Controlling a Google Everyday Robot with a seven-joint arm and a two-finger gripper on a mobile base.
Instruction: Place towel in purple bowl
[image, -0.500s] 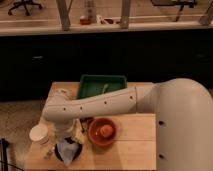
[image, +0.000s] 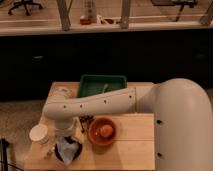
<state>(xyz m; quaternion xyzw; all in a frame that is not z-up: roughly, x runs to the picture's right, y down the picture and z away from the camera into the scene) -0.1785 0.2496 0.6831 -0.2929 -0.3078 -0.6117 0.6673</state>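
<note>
The gripper (image: 67, 141) hangs low at the lower left of the frame, pointing down from the white wrist, right over a dark bowl (image: 76, 155) that sits near the front left corner of the wooden table (image: 127, 145). Its tip is lost against the dark inside of the bowl, so I cannot tell how wide it stands or whether it grips anything. A pale, crumpled towel (image: 63, 148) shows inside that bowl, just under the gripper; whether the two touch I cannot tell. The bowl looks dark purple, almost black.

Just left of the bowl lies a small pale item (image: 48, 152), too small to name. Up and left of it stands a white cup (image: 39, 134), near the table's left edge. To the right of the dark bowl, close beside it, sits an orange-brown bowl (image: 95, 136) with a rounded orange object (image: 105, 131) in it.

The white arm (image: 95, 105) runs across the middle of the frame, from the large rounded body (image: 182, 125) at right to the wrist at left, passing above the orange-brown bowl. Behind the arm, at the table's far edge, lies a green tray (image: 95, 82). Beyond the table a dark counter front (image: 150, 52) fills the frame's width, and along the top edge stand a bottle (image: 89, 11) and an office chair (image: 25, 6) at upper left.
</note>
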